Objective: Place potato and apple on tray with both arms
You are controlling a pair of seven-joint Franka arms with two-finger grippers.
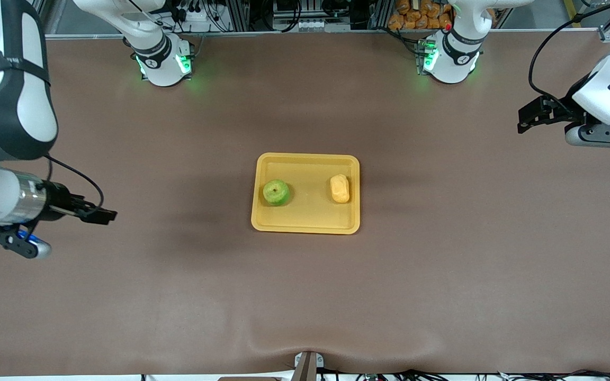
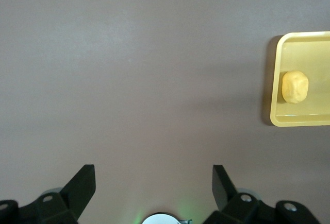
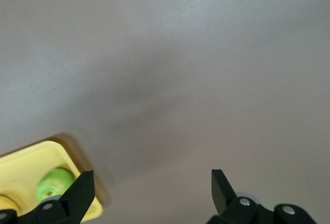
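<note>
**Front view: both items on the tray, arms withdrawn**

The apple (image 1: 276, 192) and potato (image 1: 340, 189) rest apart inside the tray (image 1: 305, 226), so placement appears complete. Left gripper (image 1: 528, 119) and right gripper (image 1: 105, 215), fingers spread and empty, hang over bare table (image 1: 305, 296) at opposite ends.

A brown tabletop (image 1: 305, 296) is seen; orange items (image 1: 419, 15) are piled above its top edge.

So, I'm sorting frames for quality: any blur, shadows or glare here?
Front view: sharp, with soft dark shadows on the brown table beside the flat yellow plastic tray. Left wrist view: crisp, unevenly lit. Right wrist view: washed out, hazy shadow smears, round green apple soft.
</note>
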